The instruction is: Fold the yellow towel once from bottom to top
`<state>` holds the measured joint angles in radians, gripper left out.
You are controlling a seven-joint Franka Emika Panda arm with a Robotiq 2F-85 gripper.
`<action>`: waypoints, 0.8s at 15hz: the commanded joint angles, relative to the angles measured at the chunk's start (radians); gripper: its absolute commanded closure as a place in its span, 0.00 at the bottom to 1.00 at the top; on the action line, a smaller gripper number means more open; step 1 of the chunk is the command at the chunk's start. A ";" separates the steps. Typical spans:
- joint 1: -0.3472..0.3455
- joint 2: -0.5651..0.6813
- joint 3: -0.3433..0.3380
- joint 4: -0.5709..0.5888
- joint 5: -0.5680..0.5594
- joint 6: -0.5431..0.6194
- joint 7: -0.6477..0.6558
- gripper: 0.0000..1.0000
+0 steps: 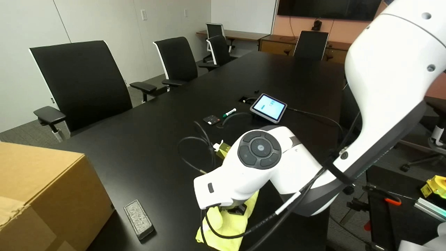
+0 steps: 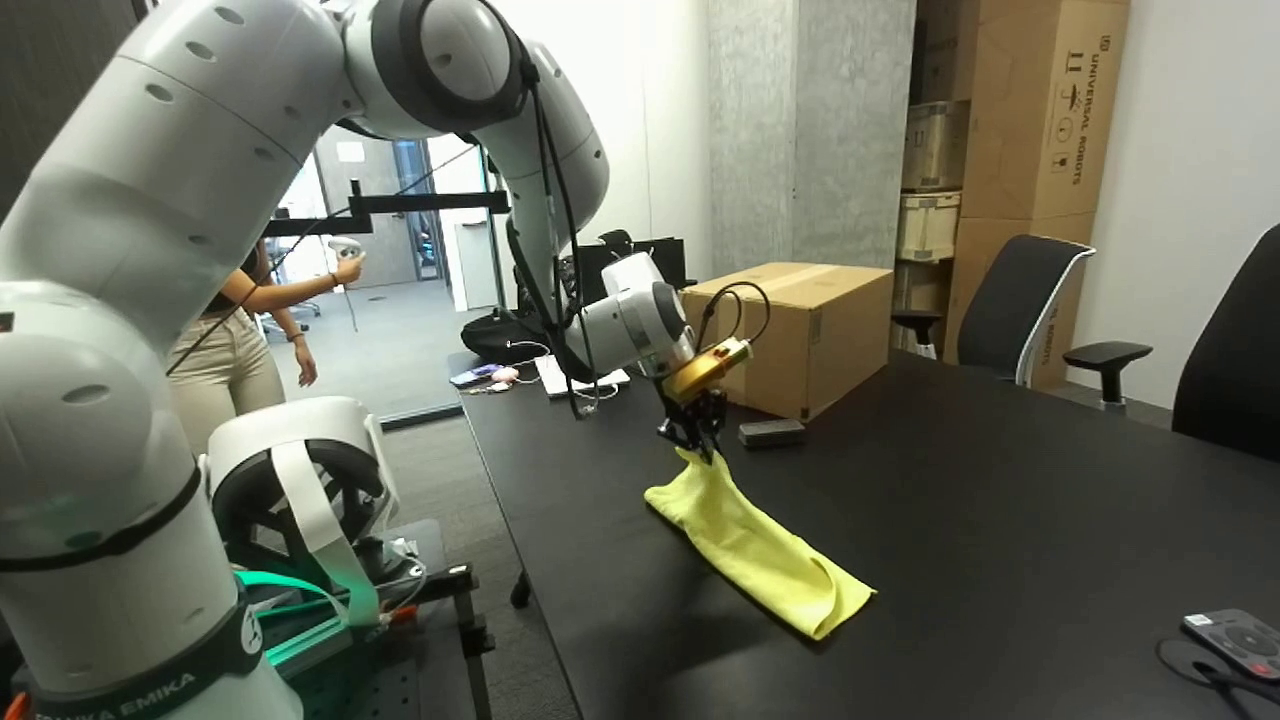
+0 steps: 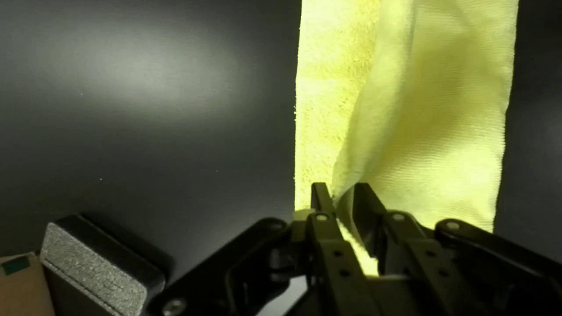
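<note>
- Yellow towel (image 2: 755, 550) lies on the black bench (image 2: 970, 560) as a long strip, running from your claw (image 3: 340, 191) toward 12 o'clock in the wrist view and, in an exterior view, toward about 5 o'clock.
- Your claw is at one end of it, its jaws nearly together with a raised bit of cloth between them; the cloth peaks up to the tips, so you appear to have it pinched.
- Done, judging by the wrist view: a ribbed layer covers the 3 o'clock side of the strip, and that long edge looks like your crease.
- Not done: the layer's loose edge curls upward and stops short of the 9 o'clock long edge, where a band of fluffier cloth lies uncovered.
- Left for you, it seems: bring the loose edge over toward 9 o'clock, lay it flat, let go and lift away.
- At the end away from the claw, the towel rolls into an open curl that you may need to smooth.
- In an exterior view the arm (image 1: 296, 167) hides much of the cloth, so you can't tell there how well the edges meet.
</note>
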<state>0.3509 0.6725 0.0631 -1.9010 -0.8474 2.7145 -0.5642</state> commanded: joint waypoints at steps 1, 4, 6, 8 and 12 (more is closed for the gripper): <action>-0.041 0.013 0.049 0.051 0.008 -0.019 0.049 0.48; -0.078 -0.031 0.087 0.029 0.051 -0.015 0.075 0.26; -0.105 -0.078 0.099 -0.008 0.091 -0.037 0.091 0.10; -0.108 -0.129 0.059 -0.050 0.095 -0.055 0.157 0.00; -0.147 -0.287 -0.014 -0.196 0.078 -0.090 0.295 0.00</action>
<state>0.2294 0.5419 0.0871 -1.9521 -0.7627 2.6515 -0.3636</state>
